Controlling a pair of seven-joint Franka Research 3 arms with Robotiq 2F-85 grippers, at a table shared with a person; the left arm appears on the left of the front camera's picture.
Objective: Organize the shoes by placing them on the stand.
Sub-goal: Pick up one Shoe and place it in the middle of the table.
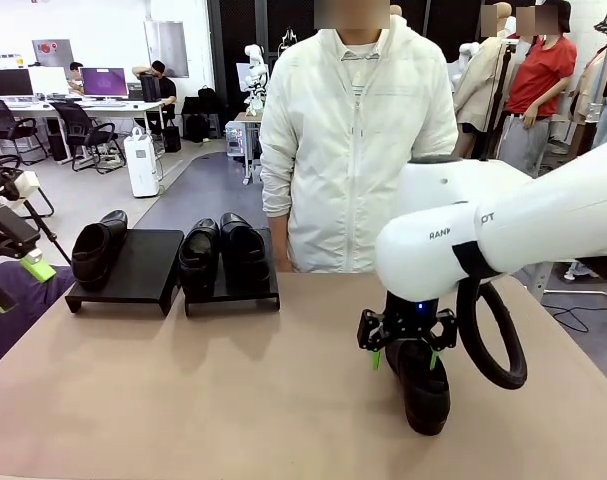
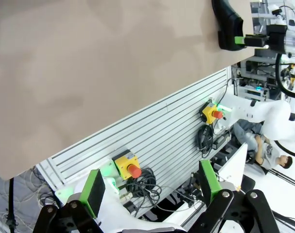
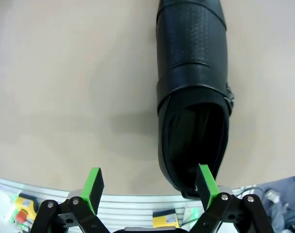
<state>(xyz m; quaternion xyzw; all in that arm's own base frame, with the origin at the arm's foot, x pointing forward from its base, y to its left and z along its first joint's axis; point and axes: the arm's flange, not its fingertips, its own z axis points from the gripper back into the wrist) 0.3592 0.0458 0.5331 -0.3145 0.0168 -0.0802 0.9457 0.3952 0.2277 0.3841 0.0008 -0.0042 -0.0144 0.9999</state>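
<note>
Spread wide, the right gripper's (image 3: 146, 187) fingers (image 3: 93, 187) hover over the heel end of the last loose shoe (image 3: 193, 92), one green pad just beside the shoe's open collar and the other well out over bare table (image 3: 64, 87), so nothing is pinched yet. In the front view that right gripper (image 1: 405, 352) hangs low above the same shoe (image 1: 423, 385), which lies on the table near the robot's edge, toe pointing away from the robot. The left gripper (image 2: 152, 191) is likewise spread and empty, held off the table's left side with its pads facing the frame below the tabletop. Farther back, two black stands sit side by side in front of a person in a white jacket (image 1: 353, 140): the right stand (image 1: 233, 295) carries a full pair, while the left stand (image 1: 133, 275) holds a single shoe (image 1: 95, 250) on its left half, leaving the other half free. The step in hand looks like the pick of the fourth shoe. The next move calls for shifting the fingers sideways so they straddle the heel collar, lowering, closing, then carrying the shoe across to the open spot on the left stand.
</note>
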